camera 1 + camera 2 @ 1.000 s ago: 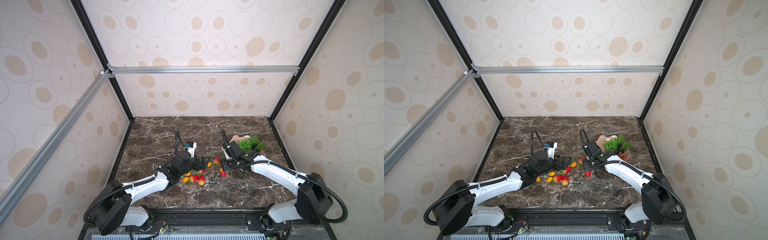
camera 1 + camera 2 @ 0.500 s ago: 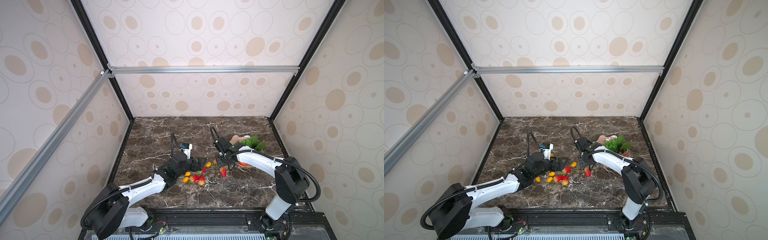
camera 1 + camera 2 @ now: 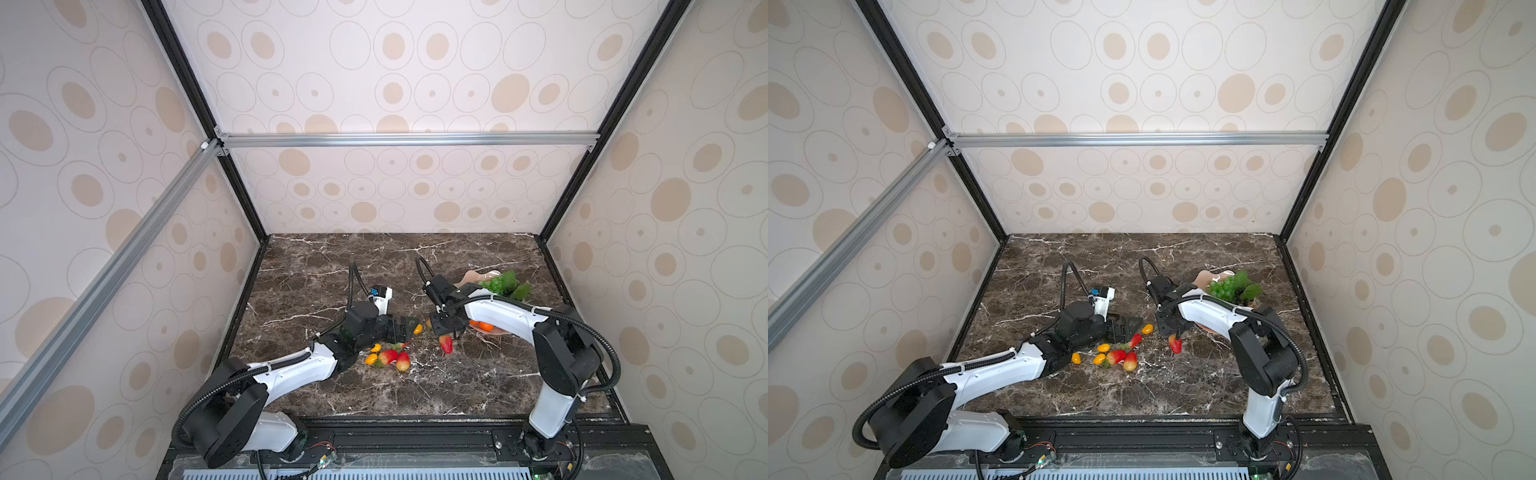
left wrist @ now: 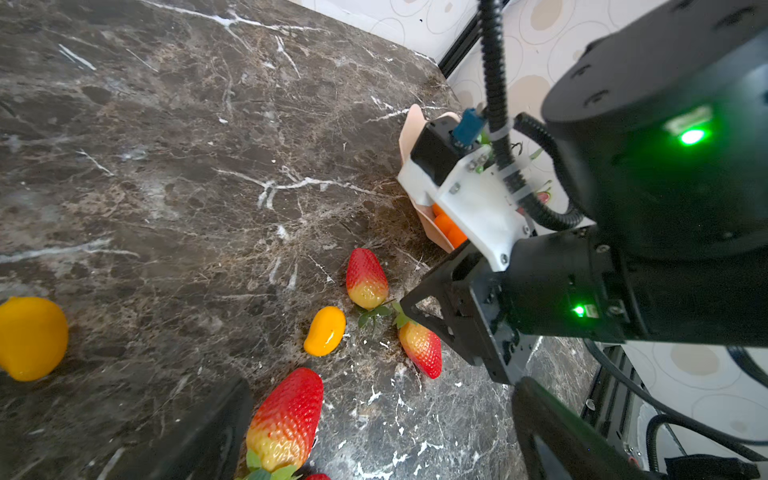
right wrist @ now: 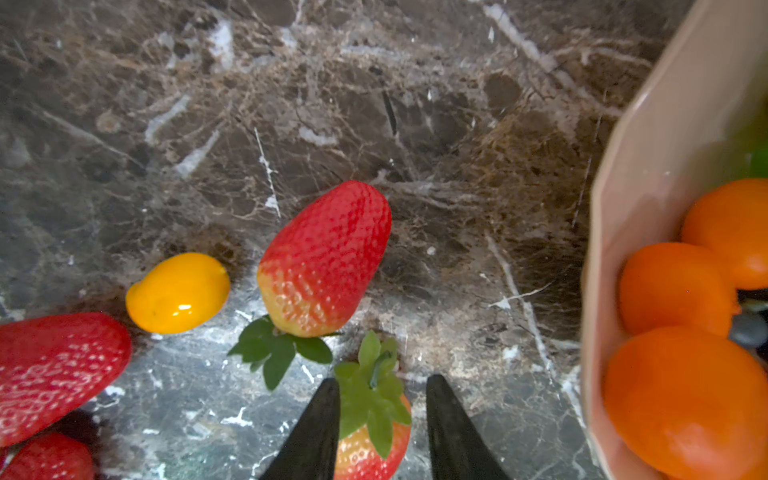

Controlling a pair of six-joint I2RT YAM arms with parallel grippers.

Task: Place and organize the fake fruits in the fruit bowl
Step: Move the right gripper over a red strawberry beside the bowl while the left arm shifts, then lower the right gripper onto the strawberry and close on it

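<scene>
**Right pincer straddles a strawberry beside the bowl**

The right pincer [image 5: 383, 379] stands over a red-and-yellow plastic strawberry with a green leaf cap [image 5: 374, 440]. This fruit lies on the dark brown marble tabletop [image 5: 374, 104], just beside the shallow pale pink fruit bowl [image 5: 623, 187]. The jaws are apart, one on each side of the fruit. One touches the leaves, while a sliver of tabletop shows between the other and the berry, so nothing is clamped yet. The left pincer [image 3: 400, 328] is spread wide and holds nothing, low beside the loose cluster of plastic fruits [image 3: 384, 356] near the middle of the table.

The grip looks set at the leafy end, so the jaws may catch only soft leaves, or the smooth tapered body may squirt out sideways. A second plastic strawberry [image 5: 328, 257] lies with its leaves close by and could be dragged along. Round plastic oranges [image 5: 673, 286] sit piled against the bowl's near wall, and a fruit dropped there might bounce or nudge one out. The two arms also work near each other and could clash.

In the right wrist view the frame edge cuts off the berry's tip. In both top views the right arm covers most of the bowl, leaving the far rim, a green plastic grape bunch [image 3: 500, 284] and a few oranges in sight. Some dark, grape-like fruit can be made out by the oranges.
</scene>
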